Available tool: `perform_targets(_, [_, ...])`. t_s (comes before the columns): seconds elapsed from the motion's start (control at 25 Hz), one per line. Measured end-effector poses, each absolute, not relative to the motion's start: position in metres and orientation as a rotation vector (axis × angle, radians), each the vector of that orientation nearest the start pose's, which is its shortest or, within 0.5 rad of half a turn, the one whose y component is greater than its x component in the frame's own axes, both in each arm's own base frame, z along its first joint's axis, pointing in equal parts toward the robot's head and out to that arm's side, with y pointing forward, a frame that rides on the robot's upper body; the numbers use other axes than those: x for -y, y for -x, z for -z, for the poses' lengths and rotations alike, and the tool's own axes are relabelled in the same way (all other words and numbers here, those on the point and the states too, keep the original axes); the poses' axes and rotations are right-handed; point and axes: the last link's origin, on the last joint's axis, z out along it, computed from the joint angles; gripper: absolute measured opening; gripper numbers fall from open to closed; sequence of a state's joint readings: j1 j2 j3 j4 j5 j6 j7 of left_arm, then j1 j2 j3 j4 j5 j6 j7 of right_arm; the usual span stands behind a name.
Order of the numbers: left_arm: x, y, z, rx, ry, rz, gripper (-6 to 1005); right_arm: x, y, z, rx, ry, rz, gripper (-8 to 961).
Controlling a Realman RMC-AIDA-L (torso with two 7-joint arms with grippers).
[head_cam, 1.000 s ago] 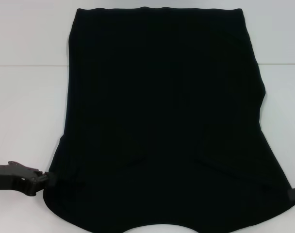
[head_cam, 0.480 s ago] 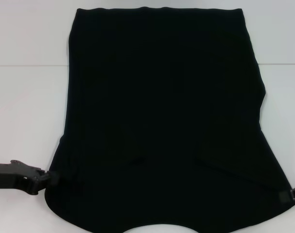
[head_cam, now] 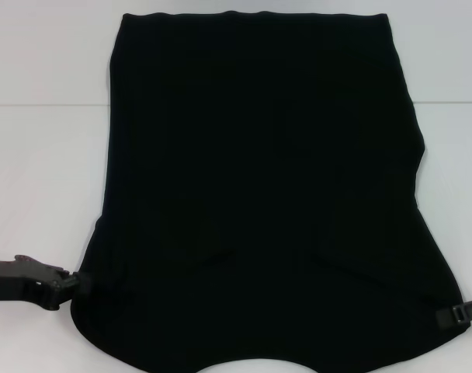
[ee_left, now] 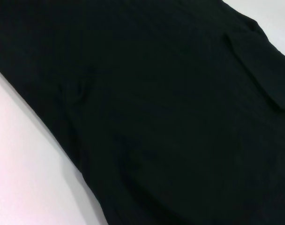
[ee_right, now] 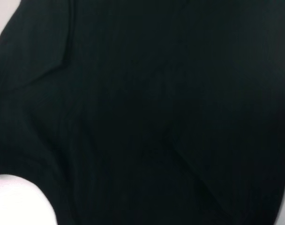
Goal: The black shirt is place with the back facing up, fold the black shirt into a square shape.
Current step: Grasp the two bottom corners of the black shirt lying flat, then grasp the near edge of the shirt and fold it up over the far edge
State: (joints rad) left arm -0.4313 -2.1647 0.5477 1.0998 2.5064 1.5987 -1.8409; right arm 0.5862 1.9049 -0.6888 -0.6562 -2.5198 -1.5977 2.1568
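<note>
White table [head_cam: 42, 171], black shirt [head_cam: 259, 186] flat, right end effector [head_cam: 453, 315] now further in

The matte black left gripper [head_cam: 74, 286] on its dark jointed arm reaches in low from the near left, its tip at cloth level. The black right gripper [head_cam: 453, 315] pokes in from the near right edge, lying flat and low.

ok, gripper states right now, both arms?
Left gripper: at the near left edge of the black shirt; open or closed cannot be told.
Right gripper: at the shirt's near right corner; cannot be told either.
</note>
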Motion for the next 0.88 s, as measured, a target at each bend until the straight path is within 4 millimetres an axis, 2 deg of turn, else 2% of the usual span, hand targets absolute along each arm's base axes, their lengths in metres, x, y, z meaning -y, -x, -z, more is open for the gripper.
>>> perform_targets(0.36, [-0.303,0.317,-0.044,1.134,2.506,0.113,15,-0.327,-0.315,-0.045,-1.630,2.560,0.042,924])
perform_targets(0.8, [-0.305,0.317,-0.043,1.132,2.503,0.114,15,-0.333,-0.313,-0.049,-1.597,2.538,0.031,894])
perform_targets(0.88, [-0.305,0.316,-0.042,1.131,2.504,0.115,15,-0.333,-0.313,-0.049,-1.599,2.536,0.028,796])
